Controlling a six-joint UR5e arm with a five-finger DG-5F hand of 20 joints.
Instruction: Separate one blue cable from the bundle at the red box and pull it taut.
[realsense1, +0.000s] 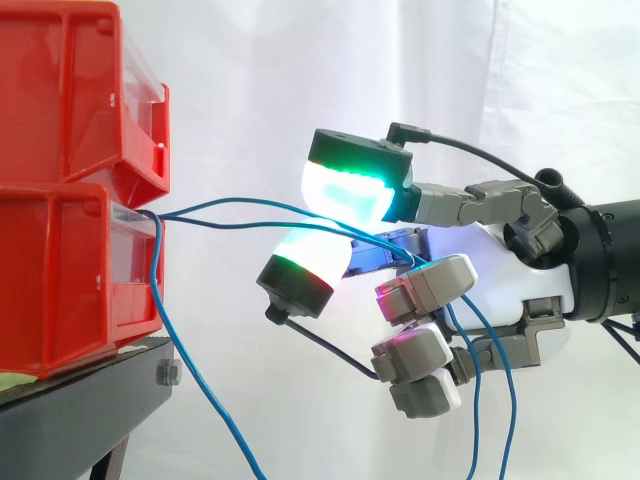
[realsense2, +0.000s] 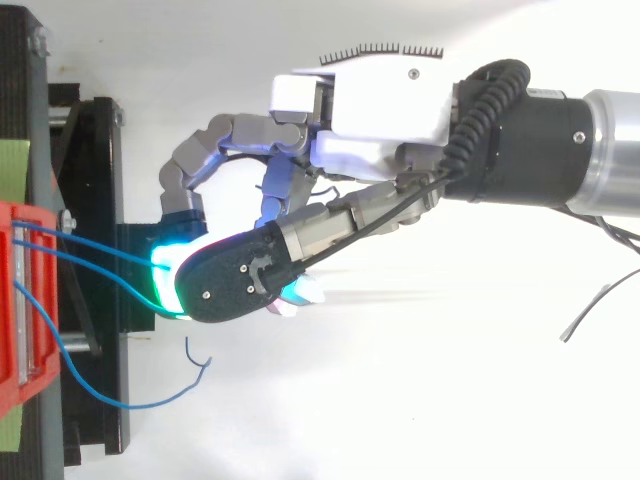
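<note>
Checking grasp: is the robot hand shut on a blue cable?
Shut on it: the robot hand pinches the thin blue cable between glowing pads.

Black stand (realsense1: 95, 400), lower red bin (realsense1: 70, 280) on it, upper red bin (realsense1: 60, 90) stacked above

Thin blue cables (realsense1: 232, 201), trailing from red box (realsense1: 70, 270)
</note>
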